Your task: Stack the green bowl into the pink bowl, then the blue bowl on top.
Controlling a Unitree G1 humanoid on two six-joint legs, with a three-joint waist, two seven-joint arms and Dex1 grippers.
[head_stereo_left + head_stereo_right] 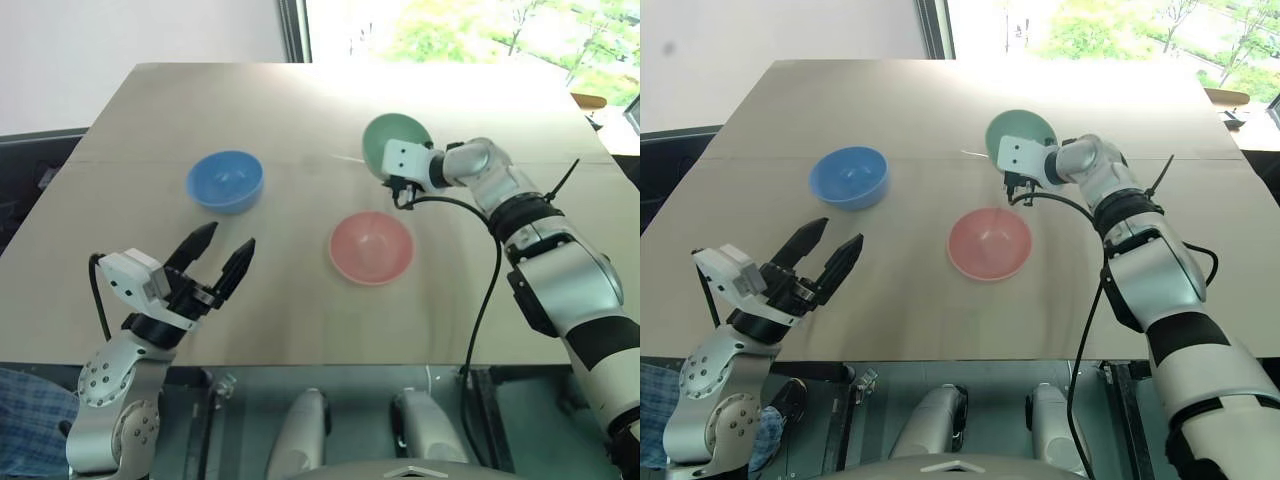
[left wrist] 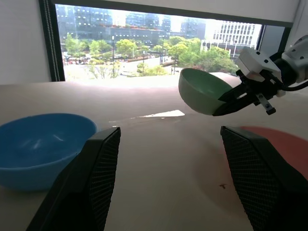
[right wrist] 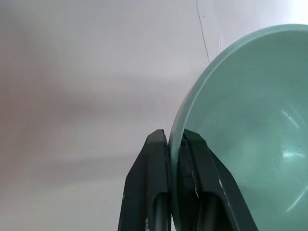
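A broad counter (image 1: 300,310) with a pale tan, matte top fills most of the scene; a faint seam runs across it from side to side, just behind the bowls. Its far edge meets a white wall on the left and a dark-framed window (image 2: 159,43) on the right, through which trees, a street and tall buildings show in bright daylight. Sunlight washes out the far right part of the top.

The right end effector (image 1: 397,183) is clamped shut on the near rim of the green bowl (image 1: 392,137), one black finger inside and one outside the wall, as the right wrist view shows (image 3: 175,144). The bowl is tilted, its opening turned toward the robot, and in the left wrist view it hangs clear of the counter.

The pink bowl (image 1: 371,247) sits upright on the counter, near the green bowl and closer to the robot. The blue bowl (image 1: 225,181) sits upright well to the left of both, just on the robot's side of the seam.

The left end effector (image 1: 218,252) hovers over the near left part of the counter with its fingers spread wide and nothing between them, pointing toward the bowls.
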